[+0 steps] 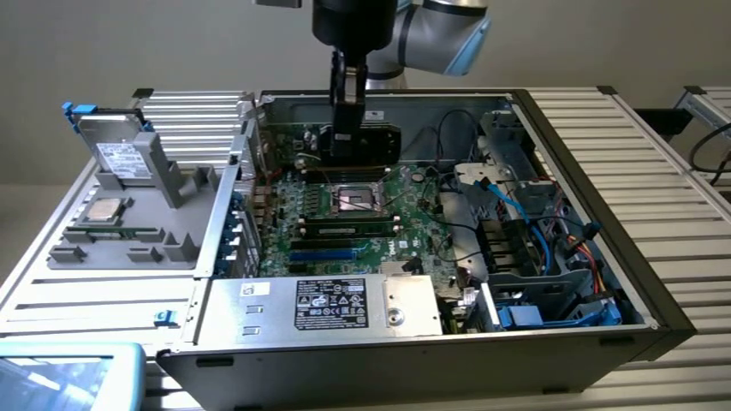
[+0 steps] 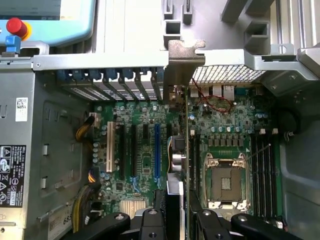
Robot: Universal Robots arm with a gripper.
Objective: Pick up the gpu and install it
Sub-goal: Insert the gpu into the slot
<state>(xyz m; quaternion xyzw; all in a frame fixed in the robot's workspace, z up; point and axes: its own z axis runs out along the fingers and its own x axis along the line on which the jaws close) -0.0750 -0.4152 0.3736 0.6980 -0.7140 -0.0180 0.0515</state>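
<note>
One step is looking done: the gripper is pinching the gpu, holding it edge-down inside the open computer case, just over the motherboard beside the processor socket. Seating it is looking unfinished.

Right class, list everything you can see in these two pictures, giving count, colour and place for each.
computer case: one, black, open on the slatted table
motherboard: one, green, inside the case
gpu: one, black face, upright above the motherboard, silver bracket by the slot covers
power supply: one, silver, inside the case
cables: several, blue, case side at the exterior view's right
tray: one, grey, exterior view's left
hard drive: one, silver, standing in the tray
pendant: one, light blue, red button
arm: one, silver-grey, above the case
hand: one, black, closed on the gpu
</note>
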